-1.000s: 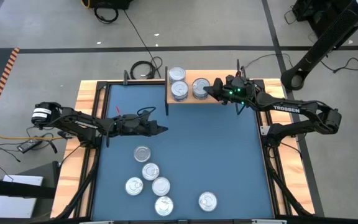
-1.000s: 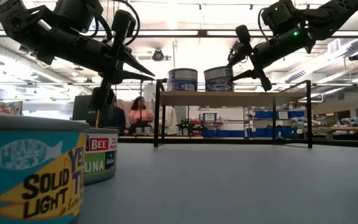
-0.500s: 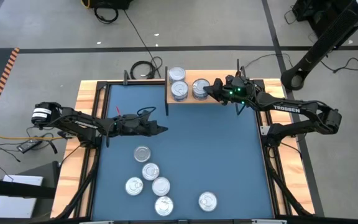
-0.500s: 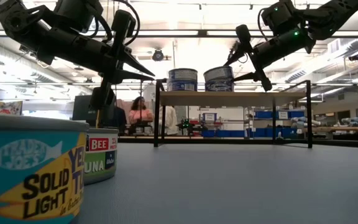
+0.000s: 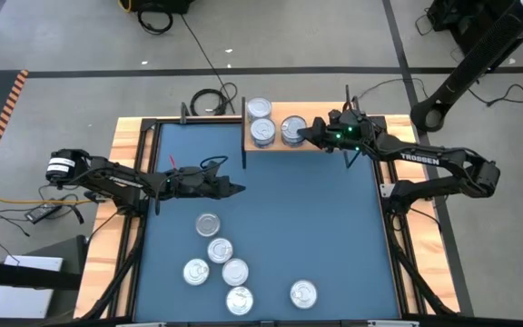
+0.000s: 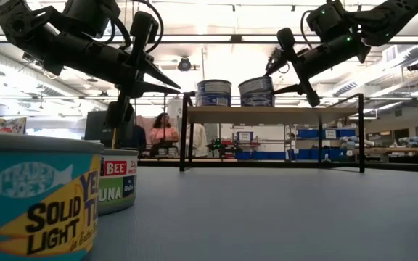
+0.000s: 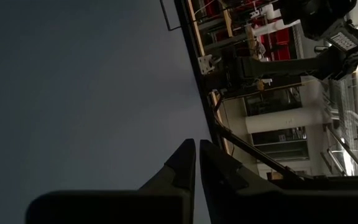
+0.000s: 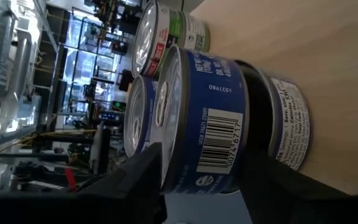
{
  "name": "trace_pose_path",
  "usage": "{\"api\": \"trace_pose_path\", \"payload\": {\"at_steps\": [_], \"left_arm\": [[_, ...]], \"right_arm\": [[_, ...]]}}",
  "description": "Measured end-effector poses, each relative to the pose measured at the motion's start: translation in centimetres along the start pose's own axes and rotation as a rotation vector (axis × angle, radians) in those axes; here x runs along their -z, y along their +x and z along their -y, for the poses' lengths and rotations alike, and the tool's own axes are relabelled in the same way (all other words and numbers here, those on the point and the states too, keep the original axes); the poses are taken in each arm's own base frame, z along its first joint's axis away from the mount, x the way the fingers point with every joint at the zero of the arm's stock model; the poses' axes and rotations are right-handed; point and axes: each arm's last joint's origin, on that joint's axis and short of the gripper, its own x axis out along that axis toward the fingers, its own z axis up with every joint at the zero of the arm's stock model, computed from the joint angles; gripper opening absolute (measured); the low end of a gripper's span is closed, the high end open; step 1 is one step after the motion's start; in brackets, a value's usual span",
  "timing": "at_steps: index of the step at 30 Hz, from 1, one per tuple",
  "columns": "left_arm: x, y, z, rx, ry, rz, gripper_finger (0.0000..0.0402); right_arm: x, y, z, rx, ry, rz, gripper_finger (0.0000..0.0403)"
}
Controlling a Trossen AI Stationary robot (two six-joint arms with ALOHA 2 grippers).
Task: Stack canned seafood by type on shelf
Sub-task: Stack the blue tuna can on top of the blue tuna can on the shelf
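Placing step: right gripper [image 5: 309, 133] upper centre of high view, fingers spread around blue-label tin [image 8: 207, 124] stacked on shelf [image 5: 320, 146]. Next: close on tin. Left gripper [image 5: 234, 189] pressed together mid-table; loose tins [image 5: 208, 223] lower centre.

Four cameras: one overhead, one at table level, one on each wrist.

The high view looks straight down on the whole blue table [image 5: 271, 209]. The low view sits on the tabletop, facing level across it toward the shelf [image 6: 271, 114], which the high view also shows [image 5: 280, 145]. The right wrist view is close against the shelf's cans [image 8: 210, 124]; the left wrist view looks across bare tabletop.
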Motion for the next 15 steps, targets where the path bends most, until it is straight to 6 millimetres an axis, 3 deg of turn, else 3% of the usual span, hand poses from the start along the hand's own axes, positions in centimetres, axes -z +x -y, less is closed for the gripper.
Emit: {"api": "trace_pose_path", "payload": {"at_steps": [15], "left_arm": [[0.03, 0.00, 0.00, 0.003, 0.001, -0.012, 0.0026]], "right_arm": [[-0.81, -0.84, 0.28, 0.003, -0.031, -0.026, 0.0205]]}}
